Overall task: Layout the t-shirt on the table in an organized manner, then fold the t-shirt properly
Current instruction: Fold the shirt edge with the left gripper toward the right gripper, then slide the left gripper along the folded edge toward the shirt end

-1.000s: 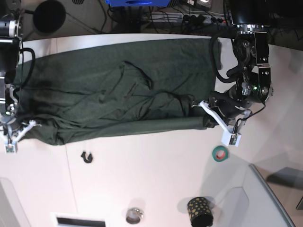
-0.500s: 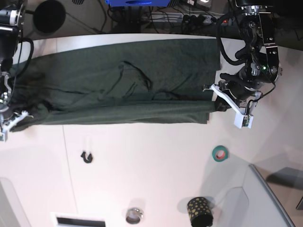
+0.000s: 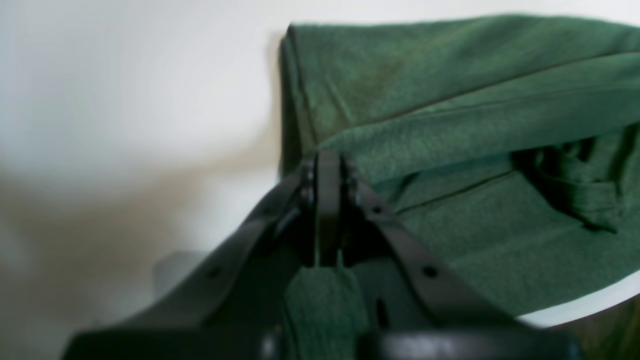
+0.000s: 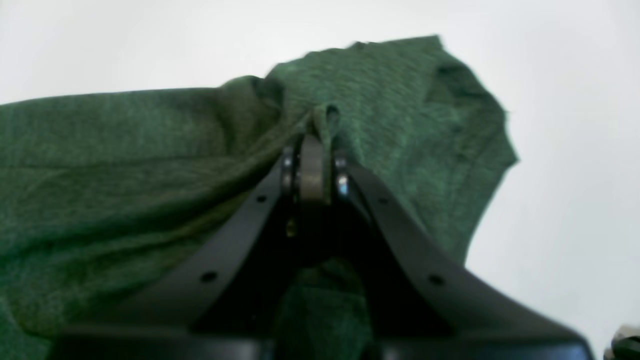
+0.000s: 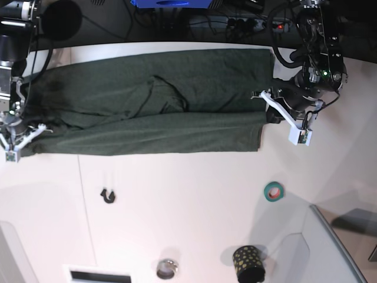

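The t-shirt (image 5: 153,100), dark green and short-sleeved, lies as a long band across the far half of the white table (image 5: 194,206), its near edge now a straight fold line running almost the full width between the two arms. Compared with a second ago, the near flap has been carried away from the front of the table and laid over the body of the garment; the slack, wrinkled lower border seen earlier has been drawn taut, and the band is narrower. The left gripper (image 5: 272,113), at the base view's right, has its jaws pressed together on the corner of the doubled cloth, a strip of fabric visible between them in the left wrist view (image 3: 327,180). The right gripper (image 5: 23,134), at the opposite end, likewise pinches a bunched fold, as the right wrist view (image 4: 315,145) shows. Some creasing remains near the middle (image 5: 168,97). This reads as a lengthwise fold nearing completion; release and a second fold would plausibly follow. On the bare tabletop nearer the camera lie a small black hook (image 5: 107,196), a green tape roll (image 5: 273,191), a dotted black cup (image 5: 248,263) and a metal ring (image 5: 167,269), all well apart from the cloth.
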Robot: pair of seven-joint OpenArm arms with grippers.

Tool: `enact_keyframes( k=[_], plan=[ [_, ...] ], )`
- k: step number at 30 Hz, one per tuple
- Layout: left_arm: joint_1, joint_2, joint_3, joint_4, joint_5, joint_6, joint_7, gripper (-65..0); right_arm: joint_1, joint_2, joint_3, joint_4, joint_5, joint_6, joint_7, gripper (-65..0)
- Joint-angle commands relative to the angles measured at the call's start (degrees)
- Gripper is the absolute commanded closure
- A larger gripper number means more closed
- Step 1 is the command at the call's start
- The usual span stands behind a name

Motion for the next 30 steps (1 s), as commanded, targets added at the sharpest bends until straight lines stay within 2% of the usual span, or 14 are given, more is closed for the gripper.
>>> enact_keyframes(
  k=[1,3,7,8,13,16,18,22,26,30],
  plan=[
    [-0.45,-0.37,-0.24,0.93,-0.8,0.08,-1.2,0.0,0.92,0.59,0.24,1.05,0.21,-0.56,1.2,-0.3],
    [-0.45,-0.37,-0.24,0.93,-0.8,0.08,-1.2,0.0,0.92,0.06,1.91,1.41,2.14,-0.56,1.12,-3.8],
    [-0.45,-0.46,1.87,0.93,-0.8,0.08,-1.2,0.0,0.39,-0.2,8.06,6.33,4.96,-0.56,-5.92,-26.7],
    [-0.45,-0.46,1.87,0.93,-0.8,0.08,-1.2,0.0,-0.05,-0.99,9.21,8.35,5.04,-0.56,-7.06,-29.6],
    [-0.72,-0.37,1.95,0.84,-0.8,0.08,-1.2,0.0,-4.27,-4.07,11.93,19.52,4.96,-0.82,-7.32,-29.7],
    [-0.72,-0.37,1.95,0.84,-0.8,0.08,-1.2,0.0,-4.27,-4.69,11.67,21.63,4.96,-0.82,-7.32,-26.7],
    [-0.63,-0.46,1.95,0.49,-0.8,0.08,-1.2,0.0,-3.3,-4.77,11.58,21.63,4.96,-0.82,-7.32,-21.3],
    [-0.54,-0.46,1.95,0.4,-0.8,0.08,-1.2,0.0,2.5,-4.25,11.49,14.42,4.87,-0.56,-7.32,-0.2],
    [-0.45,-0.37,2.39,0.4,-0.8,0.08,-1.2,0.0,7.25,-1.43,11.41,3.25,4.87,-0.47,-7.32,-0.2],
    [-0.45,-0.46,4.42,0.4,-0.8,0.08,-1.2,0.0,6.98,-0.64,8.42,4.22,4.78,2.43,-7.32,-0.2]
  ],
)
